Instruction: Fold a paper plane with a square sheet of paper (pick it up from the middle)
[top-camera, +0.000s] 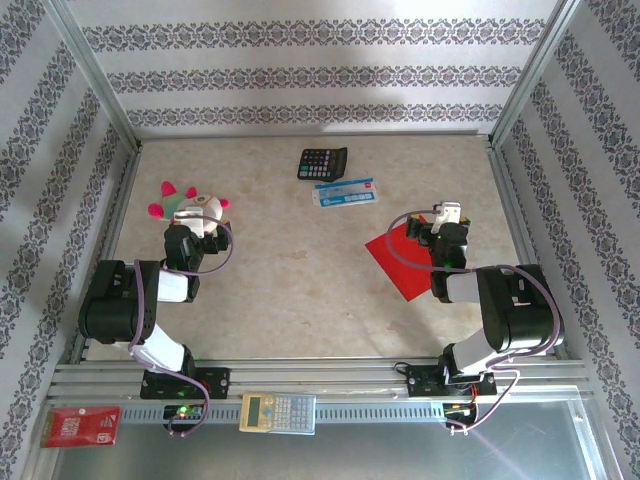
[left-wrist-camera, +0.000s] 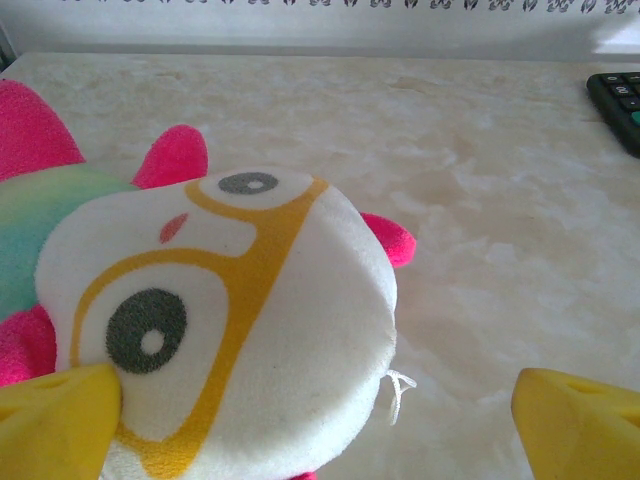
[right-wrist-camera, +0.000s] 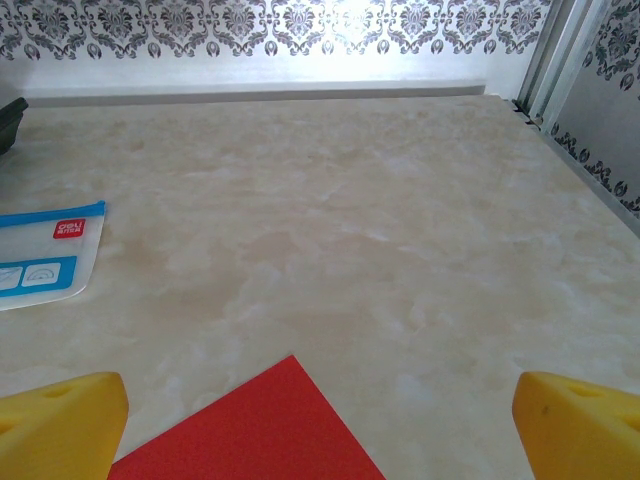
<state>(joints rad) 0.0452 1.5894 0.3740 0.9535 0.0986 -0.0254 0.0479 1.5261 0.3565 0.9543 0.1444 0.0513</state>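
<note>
The square sheet of paper (top-camera: 398, 262) is bright red and lies flat and unfolded on the table's right side, its right part hidden under my right arm. In the right wrist view one corner of the sheet (right-wrist-camera: 255, 430) points away from me. My right gripper (top-camera: 447, 217) (right-wrist-camera: 320, 435) hovers open just past that corner, yellow fingertips (right-wrist-camera: 60, 425) wide apart and holding nothing. My left gripper (top-camera: 197, 224) (left-wrist-camera: 320, 430) stands open at the far left, its fingertips (left-wrist-camera: 55, 425) either side of a plush toy. A paper plane is out of view.
The plush toy (top-camera: 190, 207) (left-wrist-camera: 220, 320), white-faced with pink spikes, lies at the left. A black calculator (top-camera: 322, 162) (left-wrist-camera: 620, 105) and a blue-white packet (top-camera: 345, 192) (right-wrist-camera: 40, 255) sit at the back middle. A beige calculator (top-camera: 277, 411) and red printed packet (top-camera: 80, 425) lie on the front rail.
</note>
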